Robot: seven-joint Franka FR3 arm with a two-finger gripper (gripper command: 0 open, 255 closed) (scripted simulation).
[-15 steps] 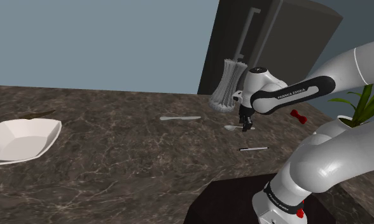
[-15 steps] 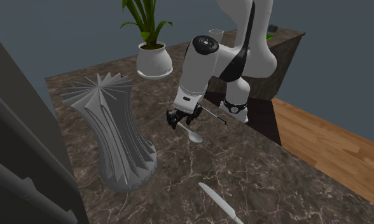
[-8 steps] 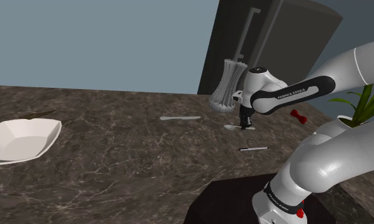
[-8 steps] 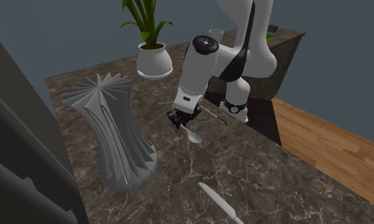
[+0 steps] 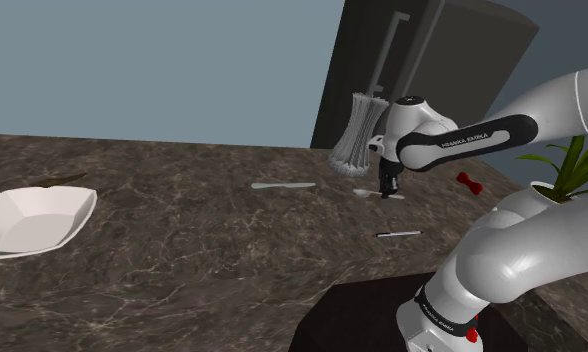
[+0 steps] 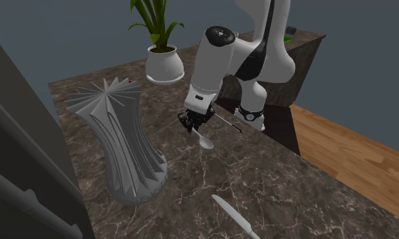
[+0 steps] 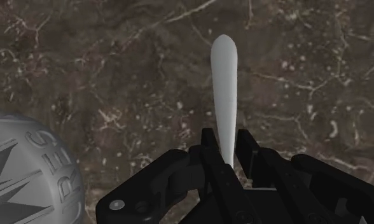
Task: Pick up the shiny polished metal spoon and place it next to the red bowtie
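All-black two-finger claw (image 7: pixel 227 145) clamped on slim pale grey spoon (image 7: pixel 222 76), one end jutting ahead of it, over dark marble bench (image 7: pixel 84 83), near stand-side edge.

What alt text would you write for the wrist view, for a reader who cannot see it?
The black gripper clasps a pale grey spoon between its fingers, and the spoon's slim end reaches out ahead of it over a dark marbled countertop. Part of a grey ribbed vase sits off to one side of the gripper.
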